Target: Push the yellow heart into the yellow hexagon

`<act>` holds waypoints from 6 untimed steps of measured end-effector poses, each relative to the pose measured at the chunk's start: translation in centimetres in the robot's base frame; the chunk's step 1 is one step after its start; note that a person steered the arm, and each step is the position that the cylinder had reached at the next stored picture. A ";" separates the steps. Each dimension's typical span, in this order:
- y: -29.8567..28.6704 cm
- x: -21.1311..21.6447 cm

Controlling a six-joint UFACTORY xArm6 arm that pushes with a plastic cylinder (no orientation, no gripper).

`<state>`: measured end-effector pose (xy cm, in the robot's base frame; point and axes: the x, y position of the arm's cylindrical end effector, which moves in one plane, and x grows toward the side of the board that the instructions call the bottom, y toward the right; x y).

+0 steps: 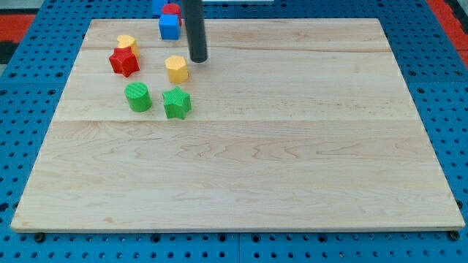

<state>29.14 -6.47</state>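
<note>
Not yet joined: yellow block (pixel 176 68) just left of my tip (pixel 198 60), apart from far-left yellow block (pixel 126 43) behind red star (pixel 124 62); heart and hexagon indistinguishable; no gripper fitted, bare rod only.

Pale smooth wood board (pixel 292 161), matt dark rod (pixel 194 29)

Robot body visible: 1 straight rod, dark grey to black, cylindrical, smooth and matte. A faint lighter sheen runs along its length. My tip (pixel 199 60) ends blunt and flat. Upper portion is cut off by the view's top.
</note>
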 end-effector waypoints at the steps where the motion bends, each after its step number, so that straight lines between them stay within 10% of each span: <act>1: -6.4 -5.4; 3: -17.3 -4.0; 6: -6.6 -2.3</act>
